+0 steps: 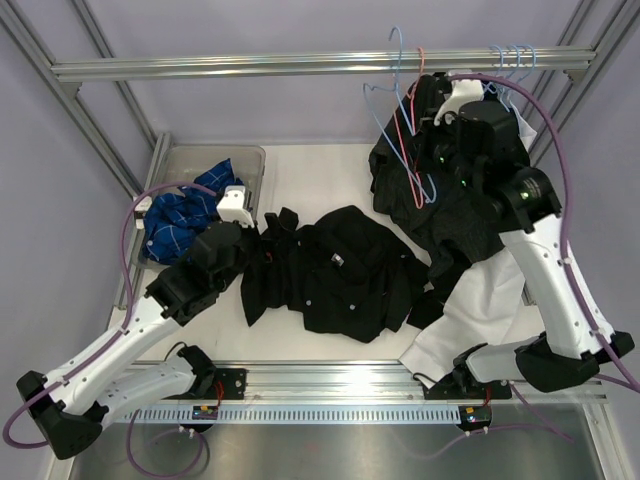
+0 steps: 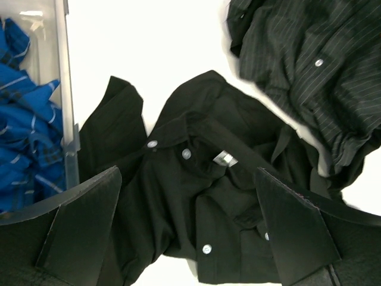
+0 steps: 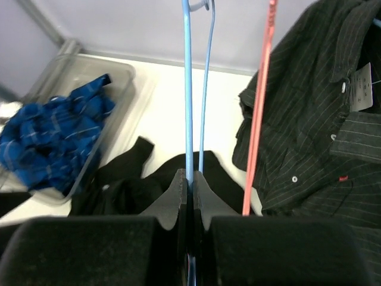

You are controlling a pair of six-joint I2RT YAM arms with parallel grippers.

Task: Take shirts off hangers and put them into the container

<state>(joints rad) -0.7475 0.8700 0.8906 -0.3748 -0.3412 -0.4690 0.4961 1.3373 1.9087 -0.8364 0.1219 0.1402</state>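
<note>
Blue wire hanger (image 3: 188, 89) pinched in right pincer (image 3: 189, 177); left pincer (image 2: 187, 196) gapes.

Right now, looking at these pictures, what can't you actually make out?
- Top view: the right arm covers much of the pinstriped shirt, so whether a hanger sits inside it is hidden.
- Right wrist view: the light blue hanger pinched in the right gripper and the pink-red hanger run off the top edge; what they hang from is unseen.
- Left wrist view: the container is cut off at the left edge.
</note>
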